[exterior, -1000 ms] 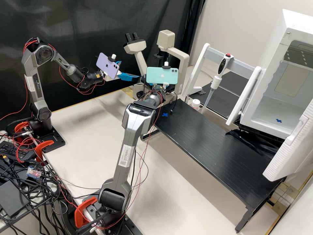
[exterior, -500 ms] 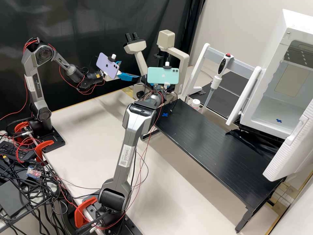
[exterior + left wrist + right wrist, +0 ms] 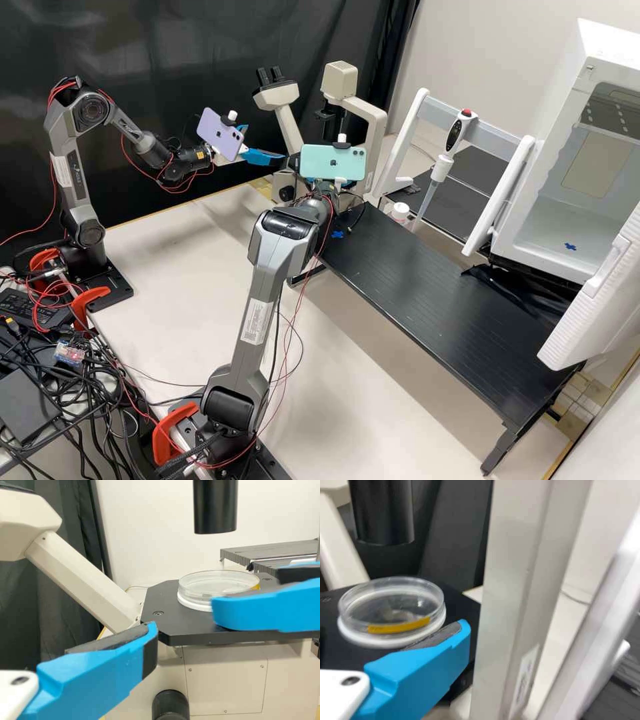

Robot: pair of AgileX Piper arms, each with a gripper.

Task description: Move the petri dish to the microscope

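While the petri dish [image 3: 390,610] sat on a white ring [image 3: 375,641] on the microscope stage [image 3: 175,622], both pairs of jaws looked spread from those awkward angles. Rigid and probably light, it could slip or crack; opposite side walls [image 3: 192,595] offered the best gentle hold.

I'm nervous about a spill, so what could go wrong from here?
The right gripper has a blue finger close beside the petri dish on the black stage; a sideways slip might push the dish off its white ring.

The beige upright stands close to that finger too, so swinging clear could knock it.

The left gripper is also near, so the arms might bump and jolt the stage.
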